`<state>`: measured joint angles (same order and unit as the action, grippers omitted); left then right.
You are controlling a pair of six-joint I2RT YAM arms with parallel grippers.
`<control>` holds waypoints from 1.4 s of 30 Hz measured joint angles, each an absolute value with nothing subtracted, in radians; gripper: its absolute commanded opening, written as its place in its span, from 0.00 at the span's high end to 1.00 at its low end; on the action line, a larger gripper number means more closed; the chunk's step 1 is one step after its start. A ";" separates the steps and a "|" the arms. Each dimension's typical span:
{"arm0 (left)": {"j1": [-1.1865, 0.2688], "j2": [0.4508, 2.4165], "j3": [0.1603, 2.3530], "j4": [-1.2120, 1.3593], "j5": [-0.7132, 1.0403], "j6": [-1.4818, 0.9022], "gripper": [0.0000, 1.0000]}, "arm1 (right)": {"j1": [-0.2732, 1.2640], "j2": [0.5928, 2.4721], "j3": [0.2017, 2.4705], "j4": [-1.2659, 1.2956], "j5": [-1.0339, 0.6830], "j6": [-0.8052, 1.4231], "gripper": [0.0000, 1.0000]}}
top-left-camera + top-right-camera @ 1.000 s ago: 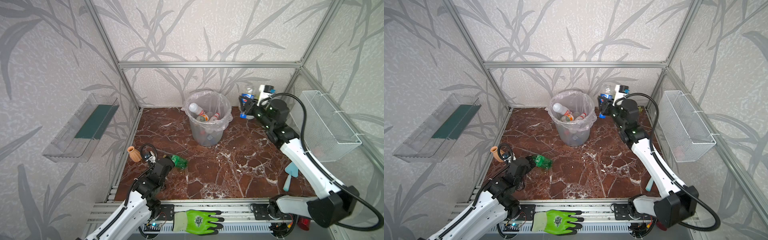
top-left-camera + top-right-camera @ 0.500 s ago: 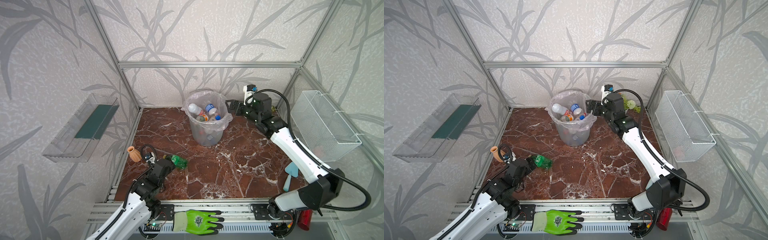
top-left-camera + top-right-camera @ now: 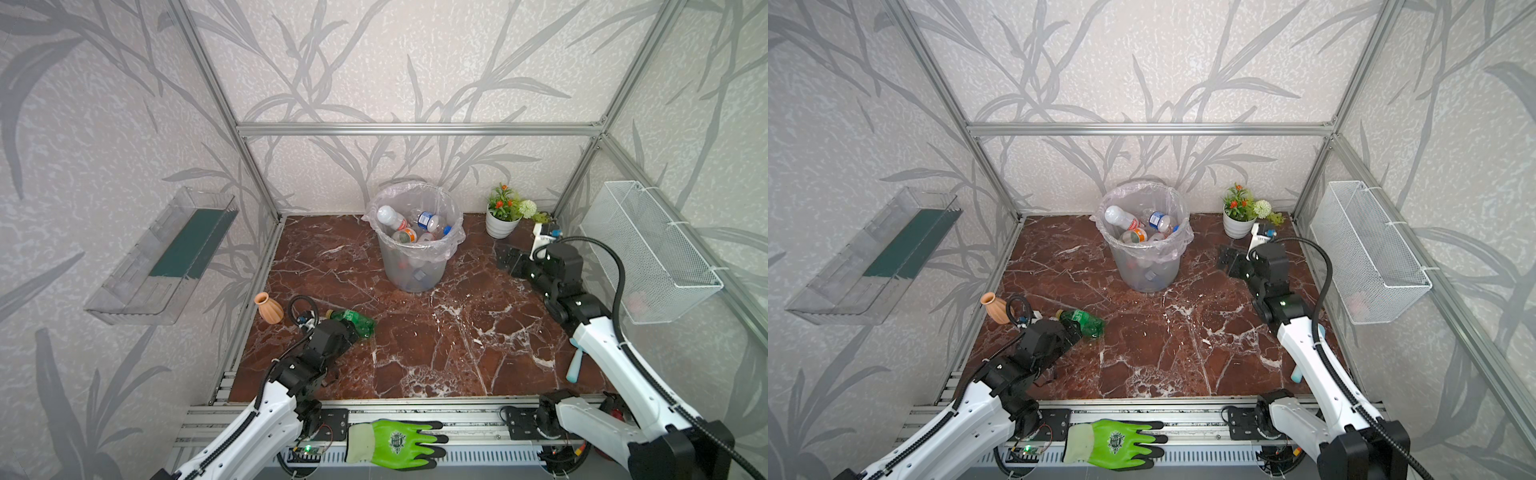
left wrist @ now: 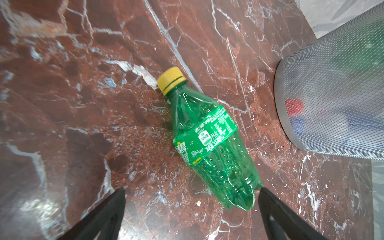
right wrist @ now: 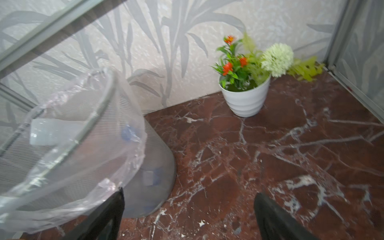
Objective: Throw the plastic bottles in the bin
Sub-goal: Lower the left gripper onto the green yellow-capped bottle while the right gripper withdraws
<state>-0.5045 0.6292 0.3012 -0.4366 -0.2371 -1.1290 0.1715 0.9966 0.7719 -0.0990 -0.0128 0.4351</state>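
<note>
A green plastic bottle (image 3: 353, 322) (image 3: 1081, 322) with a yellow cap lies on its side on the marble floor at the front left. My left gripper (image 4: 191, 193) is open just short of the bottle's base (image 4: 239, 193), which lies close to one fingertip (image 4: 268, 199). The grey bin (image 3: 415, 266) (image 3: 1146, 270) with its clear bag stands at the back middle, with several bottles (image 3: 399, 222) inside. My right gripper (image 3: 505, 259) (image 5: 189, 197) is open and empty, low over the floor to the right of the bin (image 5: 145, 187).
A terracotta vase (image 3: 269, 307) stands left of the green bottle. A white flower pot (image 3: 503, 220) sits at the back right, behind the right gripper. A wire basket (image 3: 648, 253) hangs on the right wall and a clear shelf (image 3: 166, 253) on the left wall. A green glove (image 3: 395, 442) lies on the front rail.
The right gripper swung a blue-labelled bottle to the bin's rim and opened; the bottle now lies in the bin. That arm then drew back right and lower. The left arm barely moved.
</note>
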 measured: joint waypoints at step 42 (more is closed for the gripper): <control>-0.414 1.291 0.519 -0.160 -0.155 -1.142 0.07 | 0.070 0.824 0.474 -0.103 0.018 0.474 0.01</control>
<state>-0.4141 1.2911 0.5186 -0.1600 -0.1547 -1.1416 0.0696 0.8242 0.4736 -0.1032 0.0177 0.4736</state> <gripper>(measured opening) 0.947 0.990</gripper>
